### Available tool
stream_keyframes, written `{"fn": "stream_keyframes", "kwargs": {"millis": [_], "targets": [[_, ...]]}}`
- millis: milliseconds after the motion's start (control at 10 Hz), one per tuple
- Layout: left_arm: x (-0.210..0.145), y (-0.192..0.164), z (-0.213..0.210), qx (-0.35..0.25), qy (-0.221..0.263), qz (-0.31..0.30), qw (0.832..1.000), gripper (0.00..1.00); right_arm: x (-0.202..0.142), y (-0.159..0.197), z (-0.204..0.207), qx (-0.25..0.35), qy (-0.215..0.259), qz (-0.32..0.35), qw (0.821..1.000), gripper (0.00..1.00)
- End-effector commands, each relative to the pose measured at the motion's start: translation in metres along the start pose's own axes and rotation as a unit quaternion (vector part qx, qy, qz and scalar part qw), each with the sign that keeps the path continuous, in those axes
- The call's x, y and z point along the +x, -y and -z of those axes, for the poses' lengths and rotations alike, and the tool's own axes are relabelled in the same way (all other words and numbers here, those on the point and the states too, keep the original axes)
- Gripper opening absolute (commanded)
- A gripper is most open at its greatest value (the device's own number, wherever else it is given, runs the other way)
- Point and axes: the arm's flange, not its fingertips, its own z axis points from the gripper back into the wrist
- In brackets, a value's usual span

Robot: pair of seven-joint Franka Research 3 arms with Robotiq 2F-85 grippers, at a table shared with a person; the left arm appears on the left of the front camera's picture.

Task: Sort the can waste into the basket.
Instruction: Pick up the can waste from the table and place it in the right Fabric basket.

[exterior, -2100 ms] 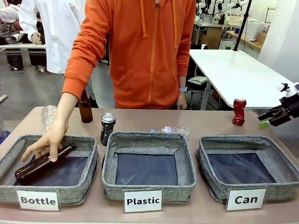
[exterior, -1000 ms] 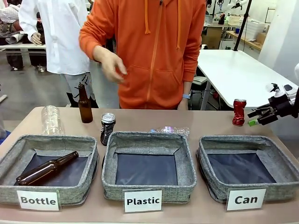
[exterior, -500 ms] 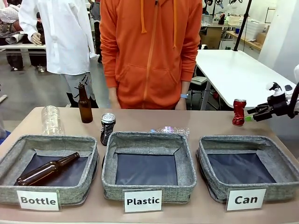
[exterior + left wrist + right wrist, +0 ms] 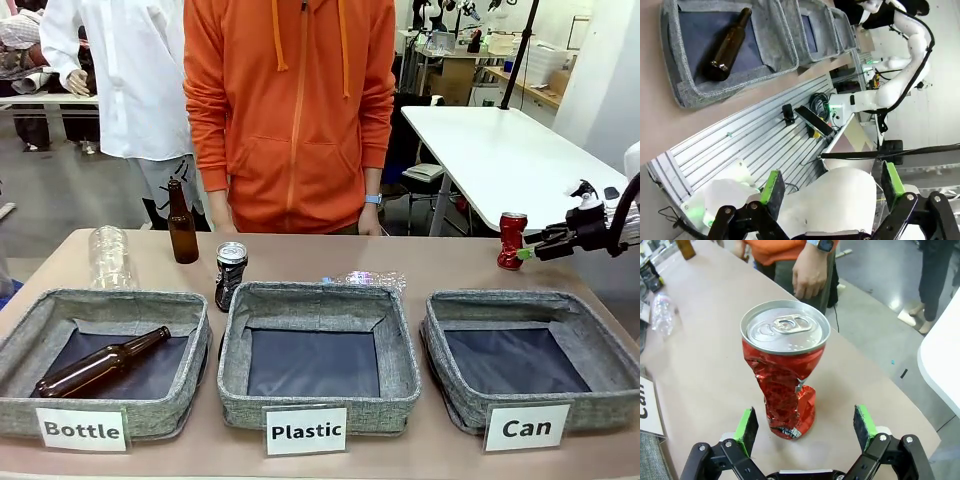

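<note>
Right pincer [image 4: 528, 250] held level, jaws spread — left pincer [image 4: 832, 183] likewise agape.

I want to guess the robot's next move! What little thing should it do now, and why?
Probably nudge the open right gripper forward: the red can stands upright just ahead of its green pads, not yet gripped.
</note>
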Motion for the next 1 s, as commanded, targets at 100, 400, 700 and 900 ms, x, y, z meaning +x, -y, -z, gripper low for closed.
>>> {"fn": "stream_keyframes", "kwargs": {"millis": [100,400,700,900], "targets": [[0.005,0.000,-0.006,-0.019,0.008,-0.005,1.000,1.00,0.003,0.001,0.017,0.016,0.008,-0.027,0.999,1.00],[0.005,0.000,-0.006,-0.019,0.008,-0.005,1.000,1.00,0.008,0.005,0.030,0.027,0.027,-0.034,0.999,1.00],[0.005,0.000,-0.006,-0.019,0.008,-0.005,1.000,1.00,0.010,0.004,0.033,0.043,0.085,-0.035,0.995,1.00],[0.005,0.000,-0.006,-0.019,0.008,-0.005,1.000,1.00,0.011,0.005,0.031,0.053,0.099,-0.041,0.993,1.00]]}}
